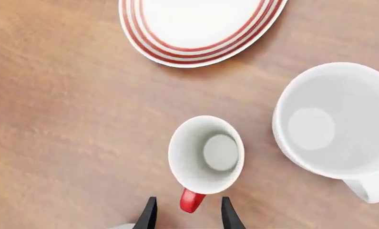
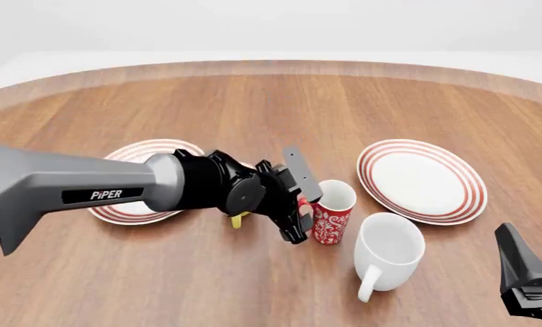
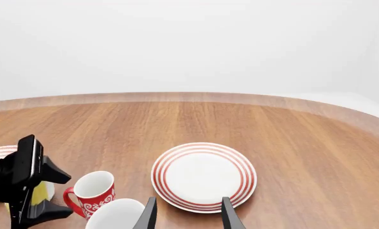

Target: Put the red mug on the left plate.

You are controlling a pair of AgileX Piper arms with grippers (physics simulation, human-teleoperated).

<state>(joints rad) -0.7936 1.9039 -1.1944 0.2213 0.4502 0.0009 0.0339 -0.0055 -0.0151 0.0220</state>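
left gripper at the red mug's handle

left wrist: the left gripper (image 1: 189, 214) stood spread, its fingers either side of the red mug (image 1: 206, 155)'s handle.
front: mug upright on the table (image 2: 252, 102), right of the left plate (image 2: 125, 208).
right wrist: right gripper (image 3: 189, 214) spread, empty.

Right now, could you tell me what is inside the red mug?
The red mug looks empty: the left wrist view shows only its white wall and pale round floor. A little of the inner wall nearest the left gripper is out of sight.

White mug (image 2: 388, 252), yellow mug (image 2: 240, 219), right plate (image 2: 422, 180)
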